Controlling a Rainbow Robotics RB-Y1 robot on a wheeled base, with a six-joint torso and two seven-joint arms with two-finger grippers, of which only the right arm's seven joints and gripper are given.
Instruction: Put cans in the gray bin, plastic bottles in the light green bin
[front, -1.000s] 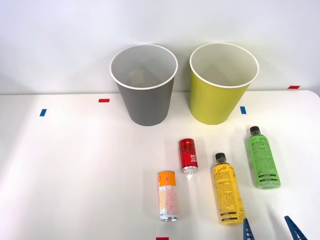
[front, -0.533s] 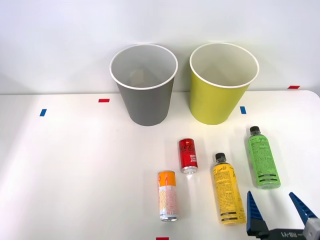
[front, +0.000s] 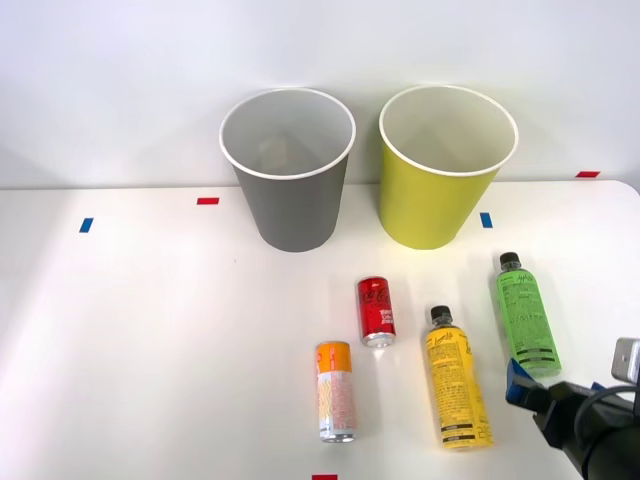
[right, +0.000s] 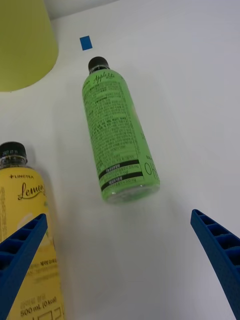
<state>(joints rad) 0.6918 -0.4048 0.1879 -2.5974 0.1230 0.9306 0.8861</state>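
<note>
we are looking at a white table (front: 150, 330) set against a pale wall, with small red and blue tape marks (front: 208, 201) dotted over it. at the back the gray bin (front: 290, 190) and the light green bin (front: 440, 185) are standing upright side by side, gray on the left, both showing white insides. nearer to us the cans are lying on their sides: the red can (front: 377, 311) in front of the gap between the bins, and the orange-topped can (front: 336, 391) closer to the front edge, a little to its left. to their right the yellow bottle (front: 455, 390) and the green bottle (front: 526, 314) are lying flat, black caps pointing toward the bins, apart from each other. the right arm is reaching in low from the front right corner, and its right gripper (right: 120, 260) is hovering just in front of the base of the green bottle. in the wrist view its blue ribbed fingers (right: 217, 250) are spread wide, holding nothing, with bare table between them; one finger is overlapping the yellow bottle's label, and the green bottle is lying just beyond the tips.
</note>
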